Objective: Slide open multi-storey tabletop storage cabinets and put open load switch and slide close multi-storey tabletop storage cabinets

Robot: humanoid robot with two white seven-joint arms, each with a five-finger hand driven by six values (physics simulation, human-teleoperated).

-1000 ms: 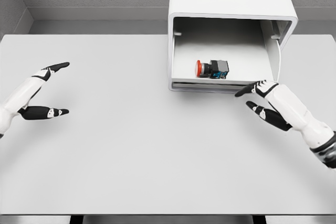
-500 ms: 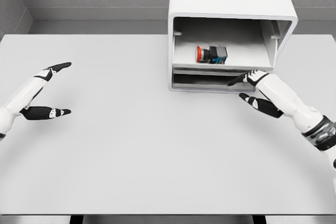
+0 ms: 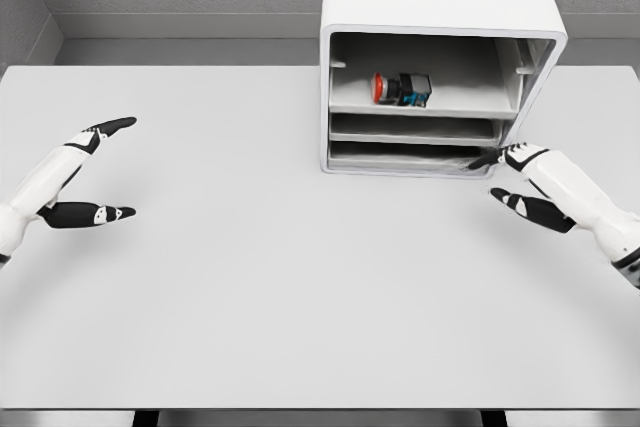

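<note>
Near the cabinet's lower right corner I see my right hand point(image 3: 520, 182), fingers spread and holding nothing, its upper fingertip just at the front edge of the bottom tray. Above it, the storage cabinet point(image 3: 437, 7) stands at the far side of the surface point(image 3: 280, 287), and the load switch point(image 3: 402, 89), red-capped, lies on its top tray inside. Far off at the surface's left side, my left hand point(image 3: 85, 175) hovers open and empty.

bare table point(image 3: 250, 277) ahead, cabinet point(image 3: 440, 7) blocking far right, drawers pushed in
</note>
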